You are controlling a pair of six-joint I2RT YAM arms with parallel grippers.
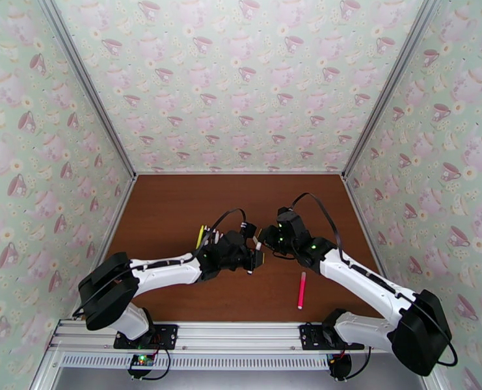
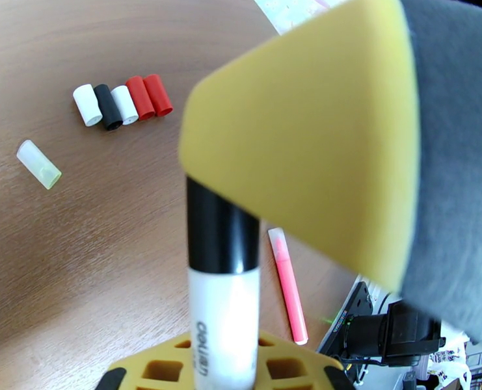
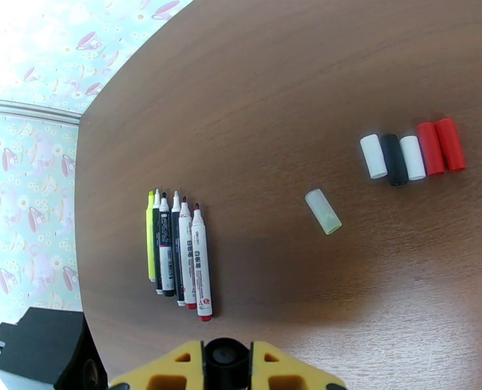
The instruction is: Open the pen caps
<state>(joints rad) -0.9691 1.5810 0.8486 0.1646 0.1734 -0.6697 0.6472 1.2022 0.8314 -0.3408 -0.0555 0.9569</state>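
Gripping white-barrelled plastic marker (image 2: 222, 320) above brown wooden surface (image 2: 110, 255) | left fingers (image 2: 293, 350) clenched on barrel, right fingers (image 2: 306, 144) clenched on its black cylindrical cap (image 2: 220, 235) | risk: if we pull off-axis, cap jams or barrel slips

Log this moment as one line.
left fingers shut on white-barrelled marker | right fingers shut on its black cap | six loose caps on table | pink highlighter capped

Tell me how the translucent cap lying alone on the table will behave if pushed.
The translucent cap lies on its side on the smooth table, so it probably rolls. Small and see-through, it is likely light, and may skid.
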